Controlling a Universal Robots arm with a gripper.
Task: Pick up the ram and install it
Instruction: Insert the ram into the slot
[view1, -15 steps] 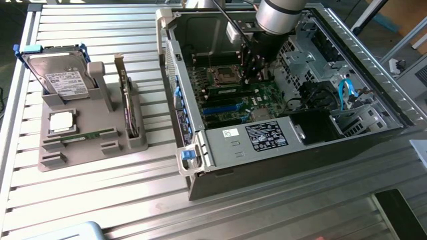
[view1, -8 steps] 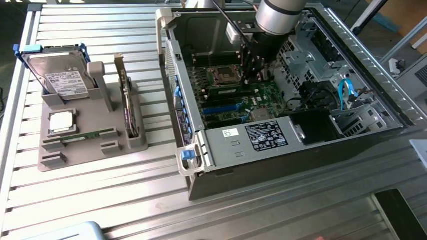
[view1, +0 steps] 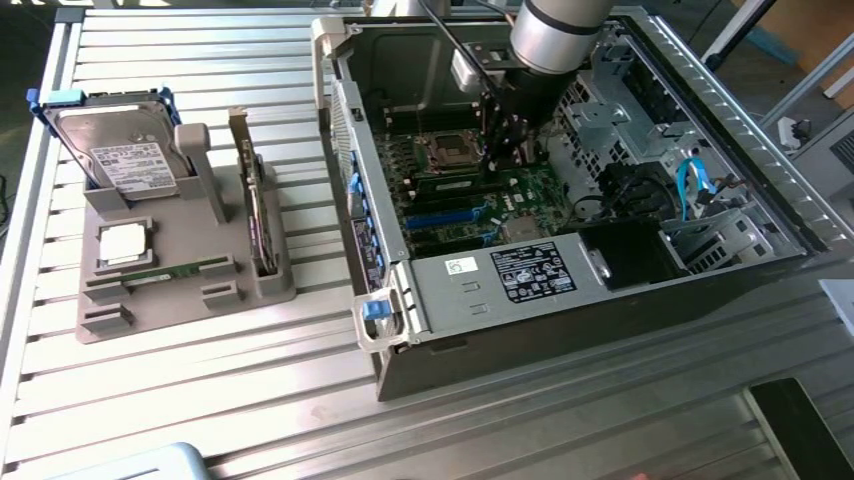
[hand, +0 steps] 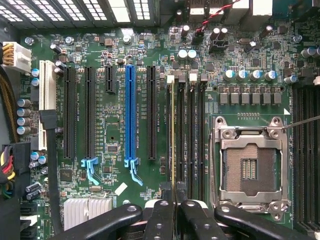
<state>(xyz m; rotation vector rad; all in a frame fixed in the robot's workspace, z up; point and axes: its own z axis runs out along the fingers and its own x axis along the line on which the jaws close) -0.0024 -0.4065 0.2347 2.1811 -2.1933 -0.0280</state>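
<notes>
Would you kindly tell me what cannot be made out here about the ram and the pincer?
- Wrist view: the ram is held edge-on in the shut pincer; whether it sits fully in its slot cannot be told.
- Exterior view: the arm and pincer hide that slot.
- Exterior view: the hard drive's label is too small to read.

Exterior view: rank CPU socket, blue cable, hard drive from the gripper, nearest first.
1. CPU socket: right beside the gripper, on the exterior view's left of it.
2. Blue cable: toward the exterior view's right, inside the case.
3. Hard drive: far left, in the grey holder.
</notes>
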